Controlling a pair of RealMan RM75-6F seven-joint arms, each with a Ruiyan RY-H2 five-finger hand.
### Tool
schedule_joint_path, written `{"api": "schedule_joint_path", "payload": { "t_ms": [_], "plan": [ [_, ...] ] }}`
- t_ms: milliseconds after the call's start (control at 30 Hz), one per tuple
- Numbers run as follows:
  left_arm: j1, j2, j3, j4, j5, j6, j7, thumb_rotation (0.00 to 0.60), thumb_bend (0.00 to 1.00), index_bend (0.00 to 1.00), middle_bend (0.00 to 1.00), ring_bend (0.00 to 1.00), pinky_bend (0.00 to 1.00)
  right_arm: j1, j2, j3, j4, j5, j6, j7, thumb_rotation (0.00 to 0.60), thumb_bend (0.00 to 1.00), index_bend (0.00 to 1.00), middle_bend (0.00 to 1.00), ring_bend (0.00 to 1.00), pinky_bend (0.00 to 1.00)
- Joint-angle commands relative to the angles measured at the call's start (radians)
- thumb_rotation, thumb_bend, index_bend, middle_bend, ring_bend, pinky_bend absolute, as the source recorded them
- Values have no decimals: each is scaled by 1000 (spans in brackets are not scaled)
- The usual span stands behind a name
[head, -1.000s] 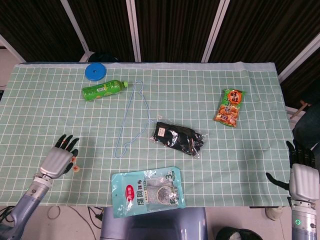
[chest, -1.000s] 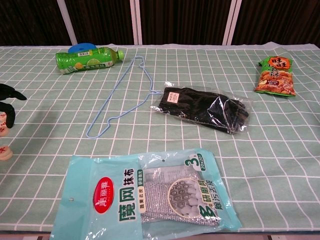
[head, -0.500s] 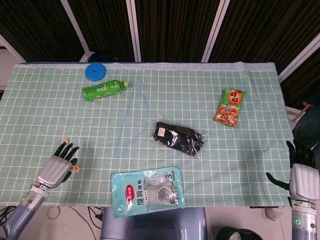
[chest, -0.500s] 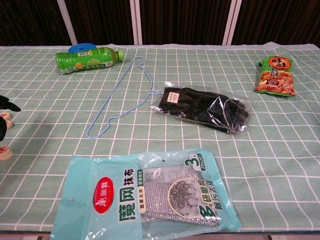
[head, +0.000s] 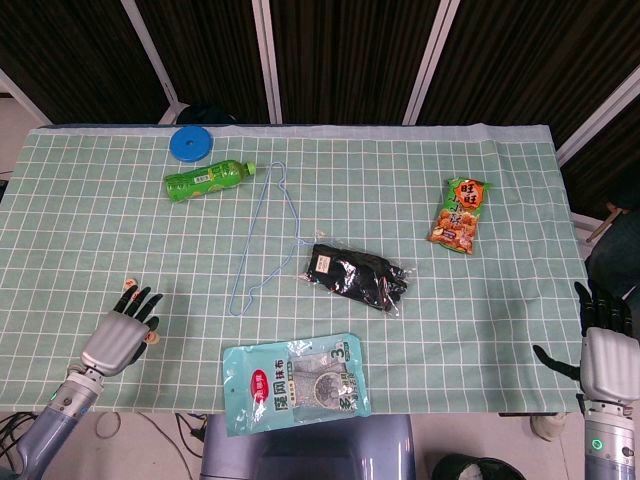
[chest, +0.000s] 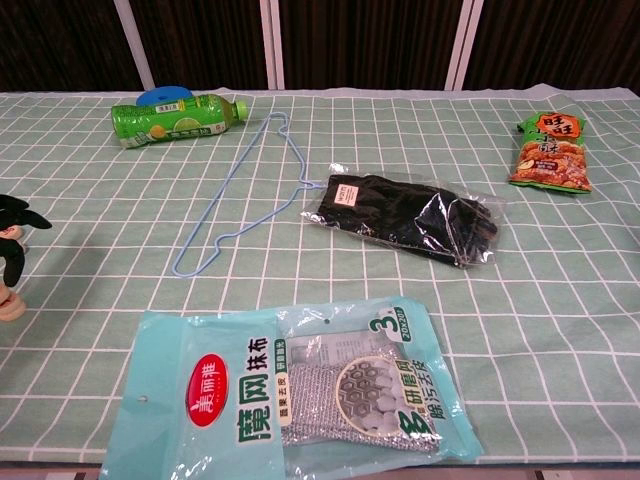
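My left hand (head: 118, 337) hovers low over the checked cloth near the front left corner, fingers spread and holding nothing. Its dark fingertips (chest: 14, 226) show at the left edge of the chest view. Three small round wooden pieces lie by it: one (head: 128, 284) just past the fingertips, one partly under the fingers, the other (head: 151, 338) beside the thumb, also seen in the chest view (chest: 10, 306). My right hand (head: 607, 362) hangs off the table's right edge, fingers straight and empty.
On the green checked tablecloth (head: 500, 300) lie a green bottle (head: 205, 180), a blue disc (head: 191, 143), a blue wire hanger (head: 262, 240), bagged black gloves (head: 357, 277), a snack bag (head: 459, 215) and a teal cloth pack (head: 295, 383).
My left hand has drawn back a little toward the table's near edge, uncovering the wooden piece past its fingertips. The right hand has not moved.
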Motion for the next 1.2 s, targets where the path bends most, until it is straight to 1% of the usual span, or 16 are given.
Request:
{"api": "schedule_joint_path", "payload": {
  "t_ms": [33, 1200],
  "plan": [
    [1, -2, -3, 3, -4, 0, 4, 600, 327, 464, 111, 0, 75, 0, 0, 0, -1, 1, -1, -1, 600, 204, 64, 50, 33, 0],
    [1, -15, -9, 1, 1, -9, 32, 600, 326, 430, 108, 0, 75, 0, 0, 1, -3, 6, 0, -4, 600, 205, 64, 50, 33, 0]
  ]
}}
